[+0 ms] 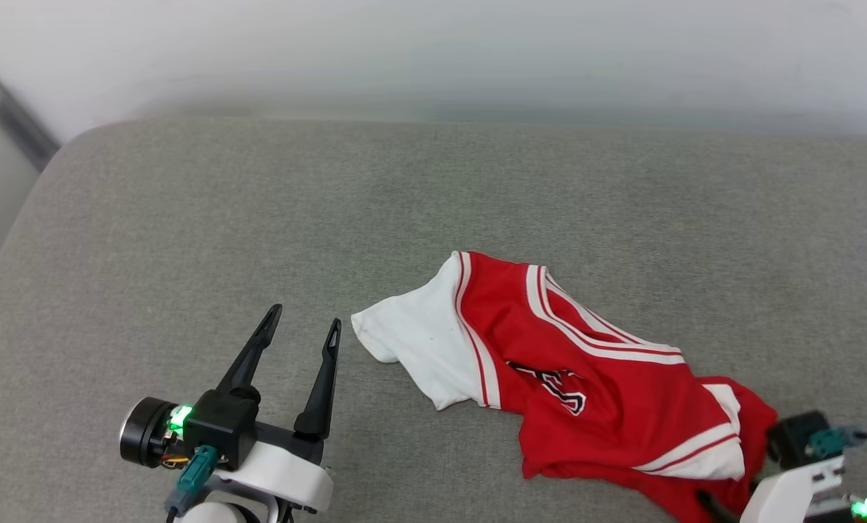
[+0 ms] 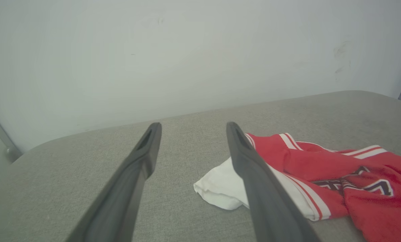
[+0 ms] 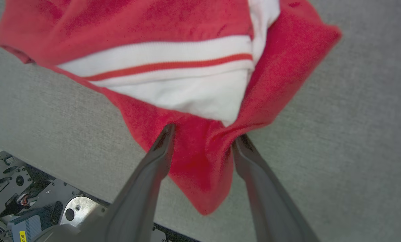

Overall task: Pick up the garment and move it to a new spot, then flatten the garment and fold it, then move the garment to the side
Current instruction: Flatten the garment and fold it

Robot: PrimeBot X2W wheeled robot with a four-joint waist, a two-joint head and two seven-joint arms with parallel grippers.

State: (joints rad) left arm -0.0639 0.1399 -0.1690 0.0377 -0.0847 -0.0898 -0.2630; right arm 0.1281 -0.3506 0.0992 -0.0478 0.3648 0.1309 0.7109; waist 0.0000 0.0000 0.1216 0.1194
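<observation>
Flattening seems the step in hand: nearest, the right gripper (image 3: 205,132) stands jaws apart astride a bunched red corner of the garment (image 1: 608,407), crumpled on the grey cushion (image 1: 186,218), the left gripper (image 1: 306,316) hovers wide open beside its white sleeve (image 1: 419,341), and the right one backing away looks next.

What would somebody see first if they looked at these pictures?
The bright red jersey, crumpled on the grey cushion right of the middle, with a white sleeve sticking out to the left. Next, the left gripper, its dark fingers spread wide beside that sleeve, not touching it. The right gripper has its fingers apart at the jersey's near corner, red cloth between them.
</observation>
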